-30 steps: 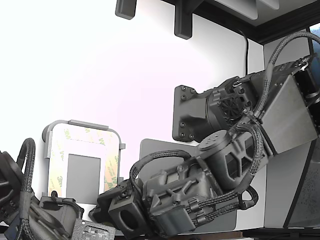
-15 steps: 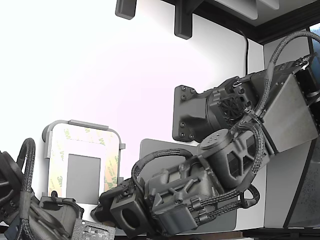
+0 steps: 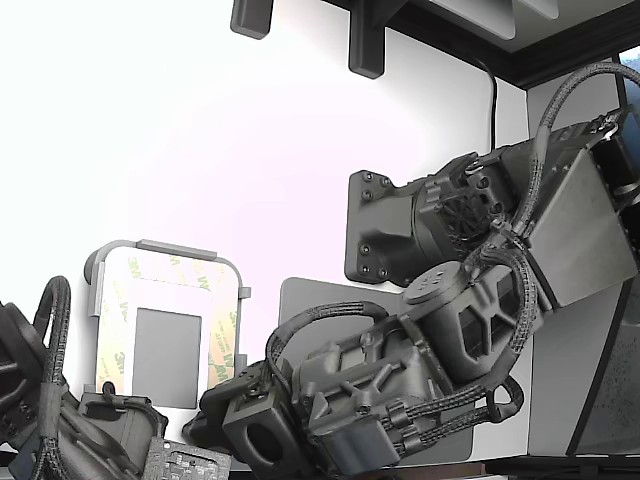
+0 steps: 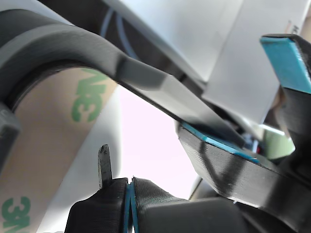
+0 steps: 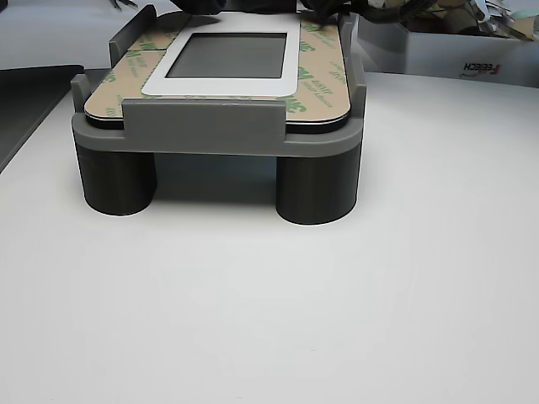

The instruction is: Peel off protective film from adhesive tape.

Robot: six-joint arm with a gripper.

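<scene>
Tool pads fill the wrist view close up: two dark fingers lined with thin blue rubber lie pressed flat together, with nothing visible between them, so the tool looks clenched on nothing. A second dark finger with a blue pad stands apart at the far edge of that picture. Behind the pads runs the protective film, peach-tinted with green "3M" print, crossed by a curved grey tray rim.

From the exterior view, the arm reaches across a large grey mat toward the exterior view's left, its end low near the corner of the light-grey tray. The adhesive tape borders a grey square window on that tray, with the film lying flat on it. The tool's tips are hidden behind the arm's body there.

In the other view, the tray stands on two round grey legs on the white worktop, and the printed film lies around the white tape border.
</scene>
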